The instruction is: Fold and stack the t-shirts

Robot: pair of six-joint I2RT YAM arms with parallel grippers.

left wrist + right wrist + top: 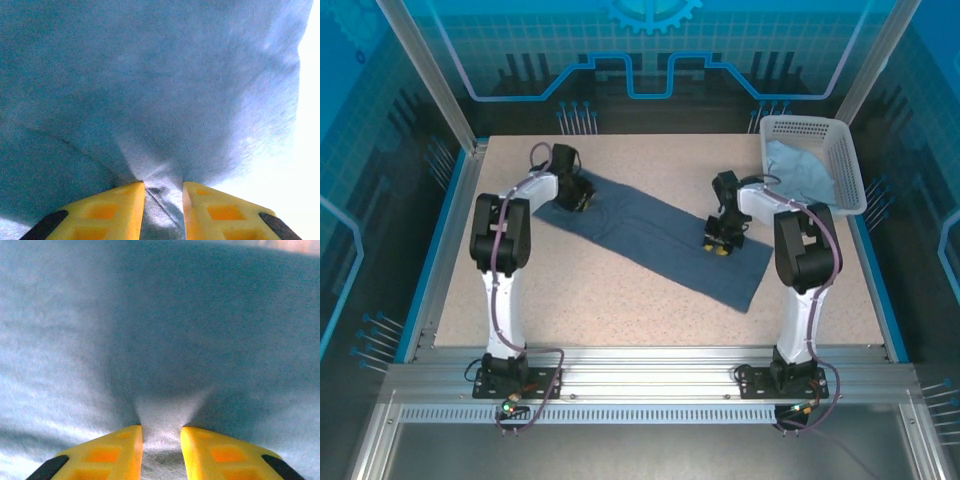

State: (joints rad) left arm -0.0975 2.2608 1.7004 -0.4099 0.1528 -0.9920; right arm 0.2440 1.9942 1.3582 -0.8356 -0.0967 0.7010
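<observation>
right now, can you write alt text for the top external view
A dark slate-blue garment lies spread diagonally across the table, with the left gripper down on its far-left end and the right gripper on its right half. A pale blue t-shirt sits in a white basket at the far-right corner.

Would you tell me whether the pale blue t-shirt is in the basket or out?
In: the pale blue t-shirt lies crumpled inside the white basket at far right.
</observation>
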